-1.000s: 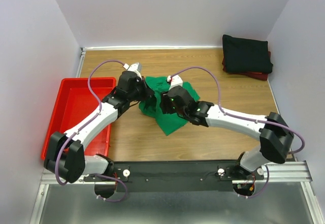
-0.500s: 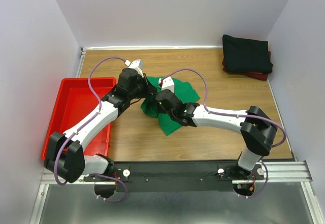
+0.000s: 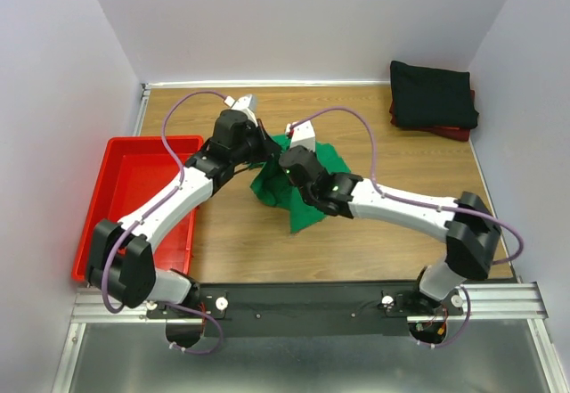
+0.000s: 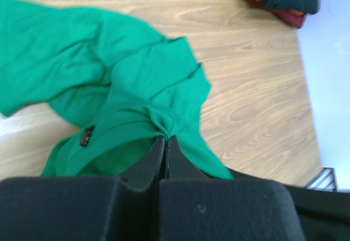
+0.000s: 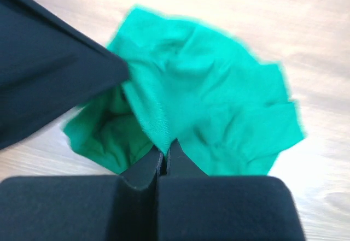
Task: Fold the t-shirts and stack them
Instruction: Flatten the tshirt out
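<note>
- The green shirt [image 3: 303,192] is found near the middle of the table [image 3: 427,166]. It is crumpled in a heap and is not folded.
- The left gripper [image 4: 165,142] is clenched tight. A ribbed edge of the green shirt is pinched between its tips.
- A small dark tag [image 4: 86,135] is seen on the cloth, near that pinched edge.
- The right gripper [image 5: 165,154] is clenched tight too. A fold of the green shirt is nipped between its tips.
- From above, the two grippers are seen close together at the far left part of the green shirt.
- The cloth is bunched up where it is gripped. That part is lifted off the wood.
- The rest of the green shirt is spread on the table, and one end is pointed toward the near edge.
- The black shirt [image 3: 432,94] is folded flat and is kept in the far right corner of the table, by the wall. It is well apart from the green shirt.
- The red shirt [image 3: 456,132] is laid under the black shirt. Only a thin strip of it is seen, at the near edge of the pile.
- The two folded shirts are stacked, one right on top of the other.
- The tray [image 3: 156,140] is set at the left side of the table, beside the left arm. It is not touched by the green shirt.
</note>
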Robot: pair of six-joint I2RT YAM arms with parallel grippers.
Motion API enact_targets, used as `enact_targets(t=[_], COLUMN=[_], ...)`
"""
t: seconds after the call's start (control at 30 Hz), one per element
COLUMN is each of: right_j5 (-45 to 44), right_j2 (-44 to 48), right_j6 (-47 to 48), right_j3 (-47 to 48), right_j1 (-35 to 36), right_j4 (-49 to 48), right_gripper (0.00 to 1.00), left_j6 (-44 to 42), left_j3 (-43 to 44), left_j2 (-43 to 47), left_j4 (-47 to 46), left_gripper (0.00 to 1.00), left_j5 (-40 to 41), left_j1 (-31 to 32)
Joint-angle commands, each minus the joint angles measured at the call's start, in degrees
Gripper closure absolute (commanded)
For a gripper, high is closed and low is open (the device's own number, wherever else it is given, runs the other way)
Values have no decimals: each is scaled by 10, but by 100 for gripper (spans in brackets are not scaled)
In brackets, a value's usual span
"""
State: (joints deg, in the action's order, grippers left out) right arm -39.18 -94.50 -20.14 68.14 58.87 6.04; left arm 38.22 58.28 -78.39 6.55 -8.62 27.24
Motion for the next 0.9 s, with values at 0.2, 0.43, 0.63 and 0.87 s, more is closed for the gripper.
enact_targets(t=[0.2, 0.43, 0.63, 0.87], right_j5=[64, 224, 269, 93], right_j2=[128, 99, 33, -4], right_j6=[120, 118, 104, 135], right_j3=[198, 392, 515, 546], right_j1=[4, 4, 5, -18], right_j4=[143, 223, 258, 276], right_gripper=[100, 100, 100, 99], left_j6=[-22, -65, -108, -126], left_j3=[131, 186, 279, 449], left_j2=[74, 181, 176, -21], left_j4=[8, 15, -14, -48], left_gripper=[100, 100, 100, 100], left_j5=[127, 264, 332, 240], left_j1=[0, -1, -16, -36])
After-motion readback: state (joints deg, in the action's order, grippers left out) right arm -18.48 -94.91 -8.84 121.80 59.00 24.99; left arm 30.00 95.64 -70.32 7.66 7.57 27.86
